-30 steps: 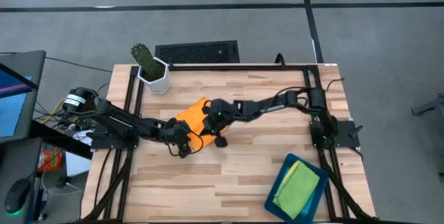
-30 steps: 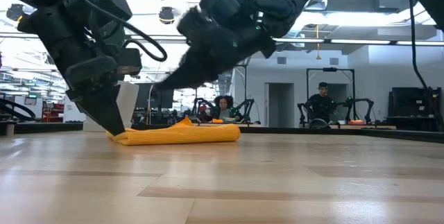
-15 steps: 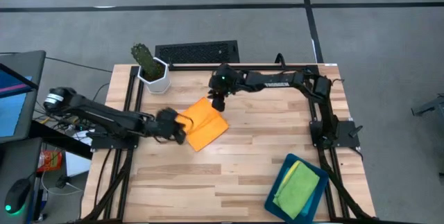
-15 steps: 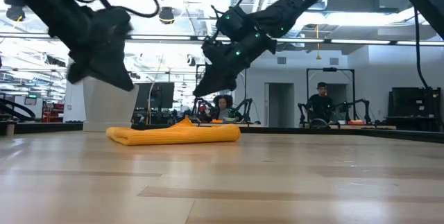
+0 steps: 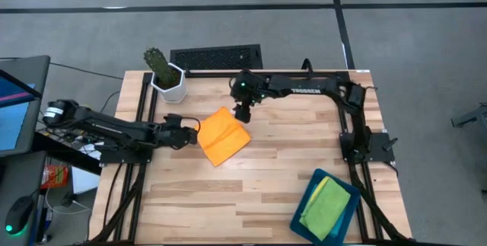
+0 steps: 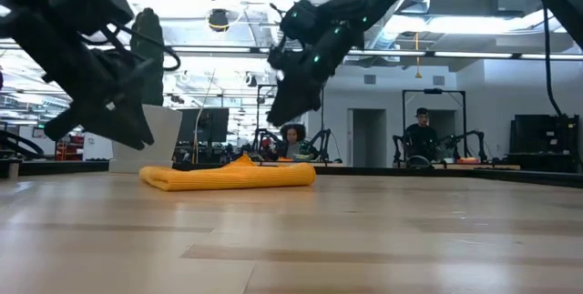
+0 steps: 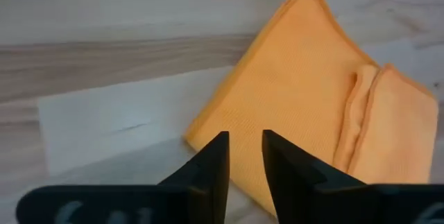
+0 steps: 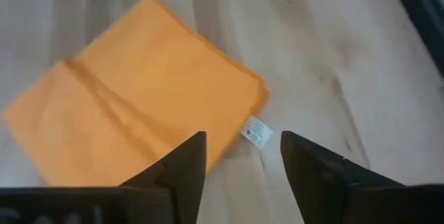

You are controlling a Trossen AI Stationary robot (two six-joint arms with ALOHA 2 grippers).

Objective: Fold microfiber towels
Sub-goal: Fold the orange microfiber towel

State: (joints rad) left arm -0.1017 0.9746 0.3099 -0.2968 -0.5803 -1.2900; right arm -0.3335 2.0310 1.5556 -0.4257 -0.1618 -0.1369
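Lying flat near the middle of the counter point(image 5: 266, 177), the folded orange towel point(image 5: 222, 136) has its long axis running from about 11 to 5 o'clock in the high view. The left end effector point(image 5: 185, 134) hovers just beside it at 9 o'clock, empty, with a narrow gap between its fingers. The right end effector point(image 5: 243, 113) hangs just past its 1 o'clock corner, wide apart, empty. Both are similarly near. The green towel point(image 5: 323, 206) rests in the teal tray point(image 5: 300, 212) at 5 o'clock.

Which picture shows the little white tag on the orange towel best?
The right wrist view: the white tag pokes out clearly beside the orange towel. In the high view it is too small to see. The low view shows only the towel's folded edge, and the left wrist view shows no tag.
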